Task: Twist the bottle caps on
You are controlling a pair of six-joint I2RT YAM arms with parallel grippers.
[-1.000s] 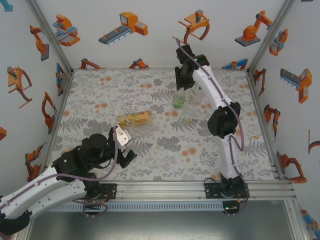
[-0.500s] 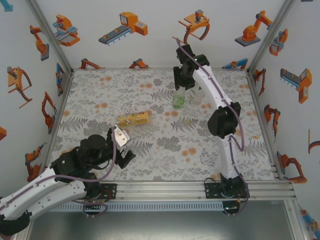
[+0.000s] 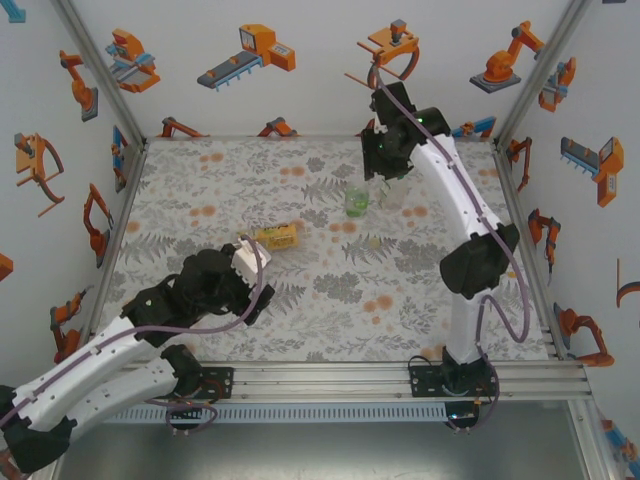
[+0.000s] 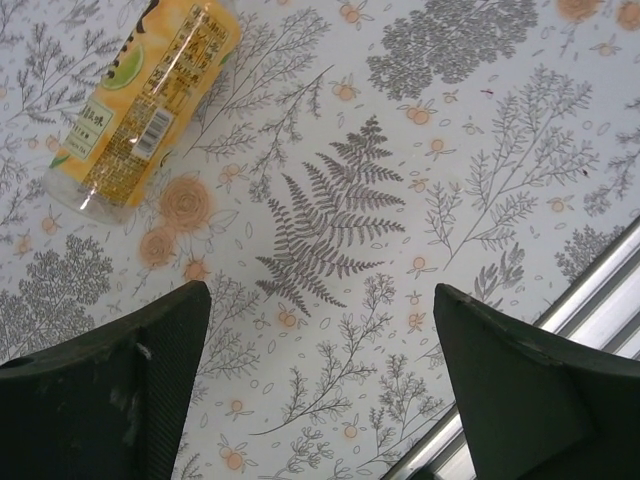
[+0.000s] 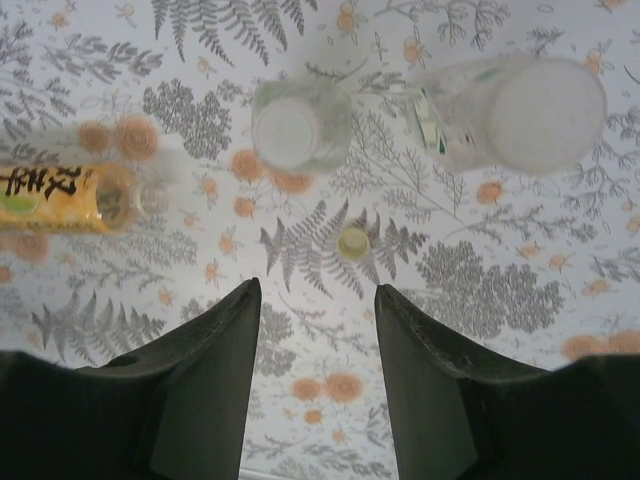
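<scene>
Since the yellow bottle (image 4: 140, 105) lies at the upper left, outside the spread, empty left gripper (image 4: 320, 300), a careless reach may roll it; the right gripper (image 5: 317, 290), parted and empty, hangs over the pale cap (image 5: 352, 242).

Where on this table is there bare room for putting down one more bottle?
Free: the far-left table corner, behind the lying yellow bottle; also the near middle, between the two arm bases. Crowded: far, right of centre, where the green-labelled bottle, clear bottle and a loose cap cluster.
</scene>
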